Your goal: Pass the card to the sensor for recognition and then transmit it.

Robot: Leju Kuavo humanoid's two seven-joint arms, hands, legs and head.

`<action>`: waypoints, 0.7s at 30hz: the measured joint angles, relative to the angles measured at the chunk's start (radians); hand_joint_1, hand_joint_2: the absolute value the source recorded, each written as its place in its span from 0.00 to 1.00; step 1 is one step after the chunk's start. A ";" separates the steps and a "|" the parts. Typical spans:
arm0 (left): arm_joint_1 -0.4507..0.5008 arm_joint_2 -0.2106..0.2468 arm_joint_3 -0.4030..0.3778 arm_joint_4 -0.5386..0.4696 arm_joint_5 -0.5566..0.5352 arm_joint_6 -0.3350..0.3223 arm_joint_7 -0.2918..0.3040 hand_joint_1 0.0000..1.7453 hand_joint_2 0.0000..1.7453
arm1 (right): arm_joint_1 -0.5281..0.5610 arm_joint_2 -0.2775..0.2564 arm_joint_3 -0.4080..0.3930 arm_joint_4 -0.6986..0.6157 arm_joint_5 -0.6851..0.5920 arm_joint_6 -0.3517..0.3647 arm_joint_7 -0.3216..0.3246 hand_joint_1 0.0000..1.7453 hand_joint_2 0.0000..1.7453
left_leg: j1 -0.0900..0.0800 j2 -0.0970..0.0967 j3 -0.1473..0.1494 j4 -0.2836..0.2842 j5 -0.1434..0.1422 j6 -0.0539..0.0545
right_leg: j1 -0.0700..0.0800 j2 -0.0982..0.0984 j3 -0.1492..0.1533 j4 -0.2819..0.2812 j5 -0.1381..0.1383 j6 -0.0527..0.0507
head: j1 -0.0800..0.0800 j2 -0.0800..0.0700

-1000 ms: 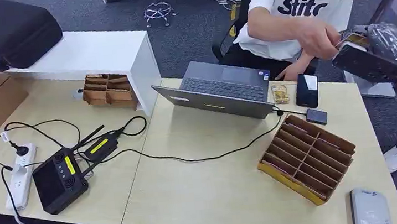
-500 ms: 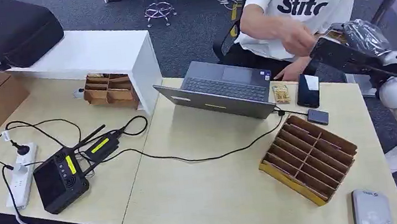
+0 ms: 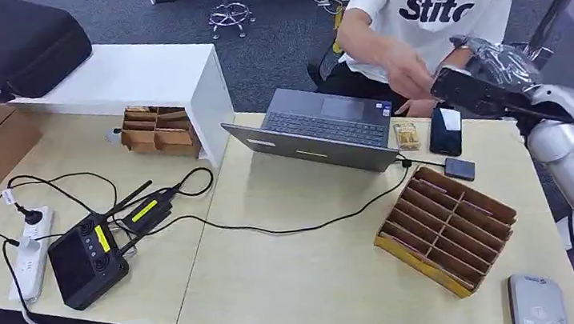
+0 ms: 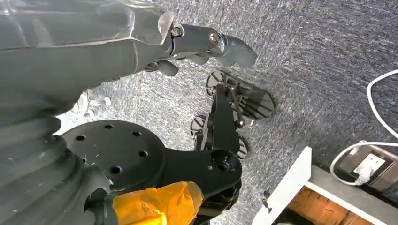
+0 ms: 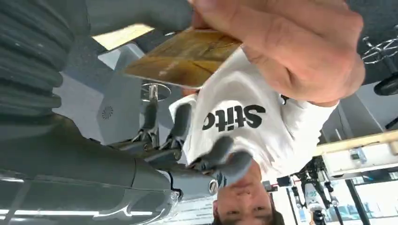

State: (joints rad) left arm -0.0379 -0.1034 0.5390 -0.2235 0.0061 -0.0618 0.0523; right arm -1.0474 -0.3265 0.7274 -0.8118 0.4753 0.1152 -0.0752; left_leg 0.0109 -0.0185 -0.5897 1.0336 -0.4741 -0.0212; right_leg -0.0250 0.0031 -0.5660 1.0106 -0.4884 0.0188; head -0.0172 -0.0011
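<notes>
A tan card (image 5: 183, 56) is pinched in a person's hand (image 5: 291, 47), close in front of my right wrist camera. My right hand (image 3: 478, 81), wrapped in clear plastic, is raised past the table's far edge beside the person's hand (image 3: 405, 79). Its dark fingers (image 5: 220, 157) are spread apart and stand clear of the card. A grey card reader (image 3: 535, 302) lies at the table's near right corner. My left hand (image 4: 117, 51) hangs over the carpet with its fingers (image 4: 225, 44) stretched out and nothing in them.
An open laptop (image 3: 321, 130) sits in the middle of the far edge, with gold cards (image 3: 405, 135), a phone (image 3: 445, 131) and a small dark box (image 3: 458, 168) to its right. A cardboard divider tray (image 3: 445, 228) stands at the right. A cable crosses the table from a controller (image 3: 85, 263).
My right hand has moved left and slightly lower, towards the laptop. The person's hand has drawn back to the left alongside it.
</notes>
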 joint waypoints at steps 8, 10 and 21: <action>0.004 0.002 -0.001 0.000 0.003 -0.002 -0.012 0.00 1.00 | 0.034 -0.017 -0.013 -0.055 -0.006 -0.059 -0.009 0.00 1.00 | 0.000 0.000 0.000 0.000 0.000 0.000 | 0.000 0.000 -0.001 0.000 0.000 0.000 | 0.000 0.000; 0.010 0.003 -0.001 0.000 0.006 -0.004 -0.018 0.00 1.00 | 0.048 -0.033 -0.029 -0.092 -0.007 -0.066 -0.009 0.00 1.00 | 0.000 0.000 0.000 0.000 0.000 0.000 | 0.000 0.000 -0.001 0.000 0.000 0.000 | 0.000 0.000; 0.030 0.007 0.000 0.000 0.030 -0.010 -0.042 0.00 1.00 | 0.192 -0.182 -0.180 -0.435 -0.026 -0.156 -0.039 0.00 1.00 | 0.000 -0.001 0.000 0.000 -0.001 0.000 | 0.000 0.000 -0.001 -0.001 0.000 0.000 | 0.000 0.000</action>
State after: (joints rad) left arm -0.0083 -0.0961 0.5386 -0.2235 0.0359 -0.0721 0.0099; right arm -0.8558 -0.5090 0.5477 -1.2472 0.4494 -0.0405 -0.1137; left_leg 0.0108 -0.0191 -0.5901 1.0339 -0.4752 -0.0207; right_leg -0.0252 0.0026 -0.5671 1.0094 -0.4887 0.0190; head -0.0175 -0.0011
